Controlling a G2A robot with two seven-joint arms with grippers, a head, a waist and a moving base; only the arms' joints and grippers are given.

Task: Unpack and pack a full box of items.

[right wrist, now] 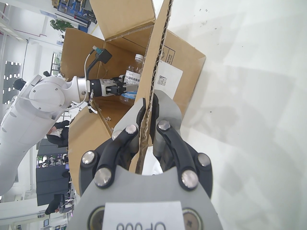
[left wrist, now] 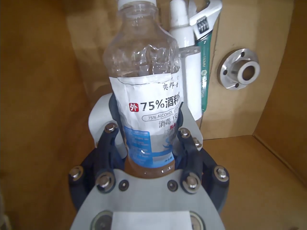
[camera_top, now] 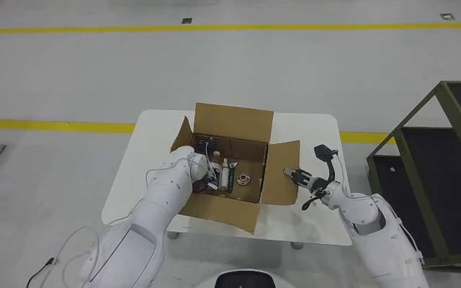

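The left gripper (left wrist: 148,120) has its fingers closed round a clear plastic bottle (left wrist: 141,56) inside the cardboard box (camera_top: 230,119) on the table (camera_top: 140,173), while the right gripper (right wrist: 148,113) pinches the box's side flap (camera_top: 282,173).

Bottle (left wrist: 144,72), wrench (left wrist: 203,56), flange (left wrist: 237,69) in box (camera_top: 234,119) on table (camera_top: 310,133)

Count of things, one entry per kind.
Worktop (camera_top: 310,133): 1.
Cardboard box (camera_top: 234,122): 1, open at the top.
Items seen inside the box, 4 in all:
- clear plastic bottle (left wrist: 144,72) with white cap: 1
- white spray bottle (left wrist: 189,72): 1
- wrench (left wrist: 203,27) with green handle: 1
- round metal flange (left wrist: 237,69): 1

Hands: 2, the left hand (left wrist: 148,118) and the right hand (right wrist: 148,111).
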